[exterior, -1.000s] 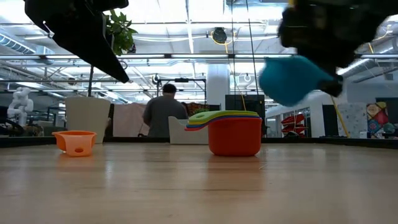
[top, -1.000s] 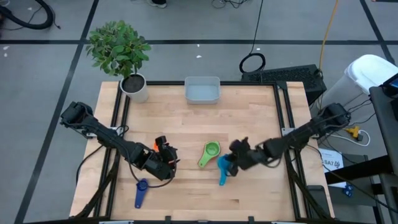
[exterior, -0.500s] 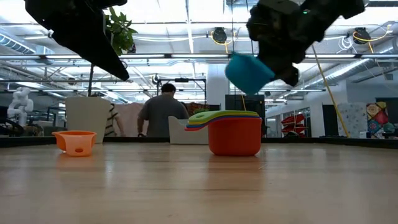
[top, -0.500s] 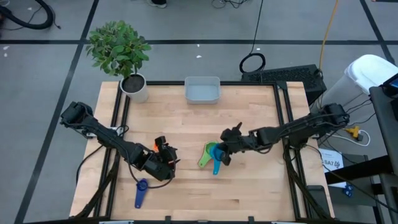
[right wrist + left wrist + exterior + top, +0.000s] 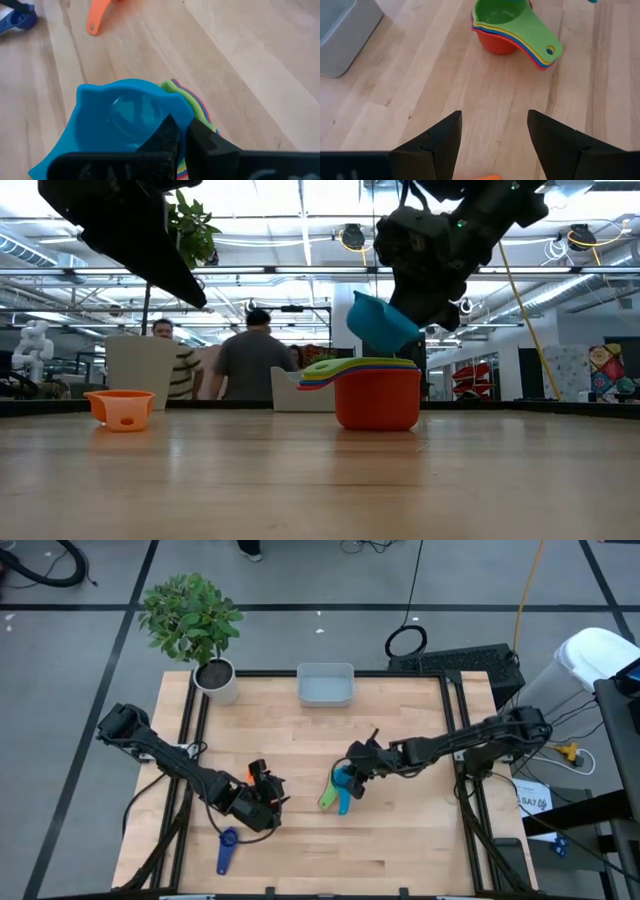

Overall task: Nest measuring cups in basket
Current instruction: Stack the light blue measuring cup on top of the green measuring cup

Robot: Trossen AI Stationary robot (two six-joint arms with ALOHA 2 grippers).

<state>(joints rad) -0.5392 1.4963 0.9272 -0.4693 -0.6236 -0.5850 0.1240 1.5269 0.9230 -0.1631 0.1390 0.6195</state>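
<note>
A stack of nested measuring cups (image 5: 333,787), red at the bottom and green on top (image 5: 502,20), stands on the table's middle. My right gripper (image 5: 352,772) is shut on a bright blue cup (image 5: 380,325), held just over that stack. An orange cup (image 5: 122,408) sits on its base on the table, left of the stack. My left gripper (image 5: 492,132) hangs open above it with nothing between its fingers. A dark blue cup (image 5: 227,848) lies near the front left. The pale grey basket (image 5: 325,686) stands at the far edge. My right gripper pinches the bright blue cup's bowl at its rim (image 5: 167,117) between its two fingers. They come slanting down from the table's right side. The cup is lifted clear and tilted, its handle (image 5: 345,805) pointing toward the near edge, right above the green cup.
A white pot with a leafy plant (image 5: 217,680) stands at the far left corner. Black rails (image 5: 455,730) run along the table's sides. In the room behind the table stand two people (image 5: 250,365). Bare wood lies between the stack and the basket.
My right gripper has carried the bright blue cup toward the table's left, from beside the stack's right to just above it, rolling as it went. The cup is more tilted over the green cup than before.
</note>
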